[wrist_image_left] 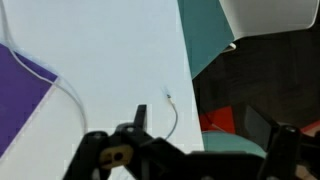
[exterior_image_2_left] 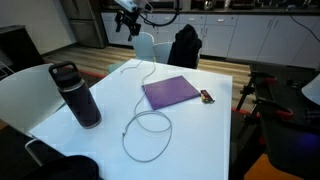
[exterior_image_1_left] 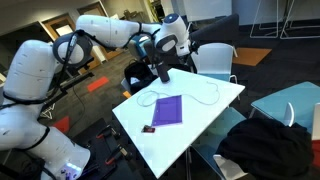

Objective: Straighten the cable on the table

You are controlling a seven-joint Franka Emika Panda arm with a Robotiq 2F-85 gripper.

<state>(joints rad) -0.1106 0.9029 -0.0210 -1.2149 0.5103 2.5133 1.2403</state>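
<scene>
I'm hovering the gripper (exterior_image_1_left: 163,73) over the table's (exterior_image_2_left: 205,135) far edge, jaws spread wide open. The cable (exterior_image_2_left: 148,132) is lying in a loop just beside the purple pad (exterior_image_2_left: 170,92). In the wrist view, its loose end is sitting between my fingers.

Bare table (exterior_image_2_left: 205,140) around the cable (exterior_image_2_left: 127,140) loop, purple pad (exterior_image_2_left: 170,92) just beside, dark bottle (exterior_image_2_left: 80,95) near one edge.

Your gripper (exterior_image_1_left: 163,73) hangs over the far edge of the table (exterior_image_1_left: 195,128), near the faint cable (exterior_image_1_left: 207,97) that curves beside the purple pad (exterior_image_1_left: 168,110), with a small dark object (exterior_image_1_left: 149,129) lying just off the pad's near corner.
</scene>
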